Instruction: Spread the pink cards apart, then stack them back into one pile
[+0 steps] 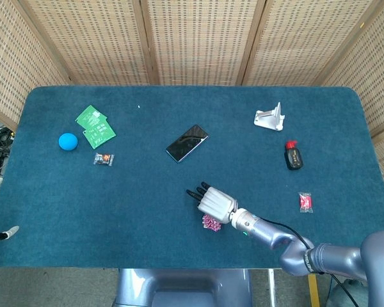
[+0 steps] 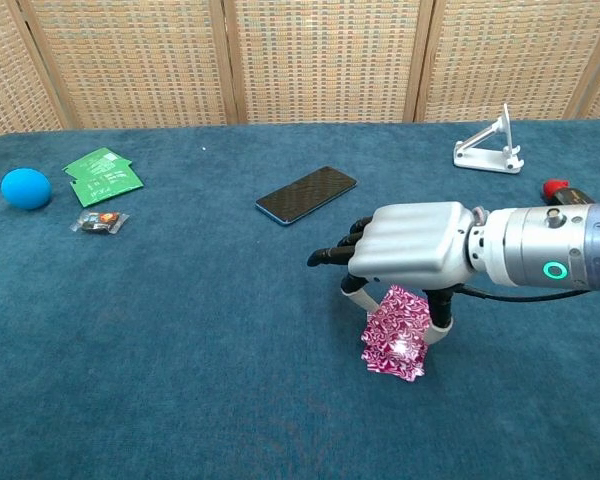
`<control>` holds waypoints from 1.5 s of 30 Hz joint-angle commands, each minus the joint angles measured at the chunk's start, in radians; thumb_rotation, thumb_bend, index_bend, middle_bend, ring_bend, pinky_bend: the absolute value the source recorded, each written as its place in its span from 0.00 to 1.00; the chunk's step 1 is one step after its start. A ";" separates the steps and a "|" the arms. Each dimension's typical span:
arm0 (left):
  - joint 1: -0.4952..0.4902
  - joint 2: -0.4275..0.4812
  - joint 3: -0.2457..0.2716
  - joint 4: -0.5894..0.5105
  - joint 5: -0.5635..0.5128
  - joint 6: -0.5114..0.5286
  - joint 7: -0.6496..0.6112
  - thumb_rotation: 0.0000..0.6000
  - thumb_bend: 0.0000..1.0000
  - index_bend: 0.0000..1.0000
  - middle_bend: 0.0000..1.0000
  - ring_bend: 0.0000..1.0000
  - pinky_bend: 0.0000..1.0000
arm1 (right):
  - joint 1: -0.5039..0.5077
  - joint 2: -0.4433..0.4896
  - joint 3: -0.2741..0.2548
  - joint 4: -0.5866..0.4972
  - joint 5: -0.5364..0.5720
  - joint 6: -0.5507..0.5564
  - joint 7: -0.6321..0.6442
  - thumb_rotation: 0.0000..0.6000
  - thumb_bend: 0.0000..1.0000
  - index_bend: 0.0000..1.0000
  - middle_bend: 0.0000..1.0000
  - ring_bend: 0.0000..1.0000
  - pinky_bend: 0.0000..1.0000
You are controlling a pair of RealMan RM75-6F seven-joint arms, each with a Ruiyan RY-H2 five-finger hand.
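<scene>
right hand [image 2: 410, 250] palm-down (fingers extended), low over pink cards [image 2: 396, 345]

My right hand [image 2: 408, 255]: smooth matt grey shell that looks like plastic, with dark fingers [image 2: 330, 255] and a satin metallic wrist.
Pink cards [image 2: 398, 342], under my palm: thin card with a glossy swirl print that catches the light.
Table [image 2: 180, 330], all around my hand: blue cloth, matt and napped like felt.
Phone [image 2: 306, 194], beyond my fingers: glossy black glass.
Stand [image 2: 490, 148], far beyond my wrist: smooth white plastic.
Ball [image 2: 26, 188], far off past my fingers: smooth matt blue.
Screen [image 2: 320, 60], behind it all: coarse woven cane in wooden frames.
</scene>
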 commanded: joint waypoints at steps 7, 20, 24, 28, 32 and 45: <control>-0.002 -0.002 0.000 -0.001 0.001 -0.002 0.005 1.00 0.00 0.00 0.00 0.00 0.00 | 0.006 -0.013 -0.001 -0.036 0.064 0.000 -0.066 1.00 0.16 0.55 0.06 0.18 0.22; -0.003 -0.002 0.001 -0.003 0.001 -0.004 0.008 1.00 0.00 0.00 0.00 0.00 0.00 | 0.018 -0.027 -0.012 -0.026 0.103 0.005 -0.102 1.00 0.16 0.53 0.06 0.18 0.22; -0.003 -0.002 0.001 -0.002 0.003 -0.003 0.007 1.00 0.00 0.00 0.00 0.00 0.00 | 0.022 -0.024 -0.016 -0.032 0.107 0.005 -0.106 1.00 0.14 0.45 0.05 0.18 0.22; -0.002 -0.001 0.002 -0.002 0.004 -0.002 0.004 1.00 0.00 0.00 0.00 0.00 0.00 | 0.024 -0.021 -0.020 -0.033 0.111 0.006 -0.112 1.00 0.14 0.41 0.04 0.18 0.22; -0.002 0.000 0.001 -0.001 0.004 -0.001 0.001 1.00 0.00 0.00 0.00 0.00 0.00 | 0.024 -0.016 -0.024 -0.038 0.114 0.011 -0.115 1.00 0.13 0.35 0.03 0.18 0.22; 0.006 0.007 0.005 -0.003 0.021 0.009 -0.023 1.00 0.00 0.00 0.00 0.00 0.00 | -0.044 0.153 -0.033 -0.185 0.076 0.153 -0.073 1.00 0.13 0.34 0.03 0.18 0.20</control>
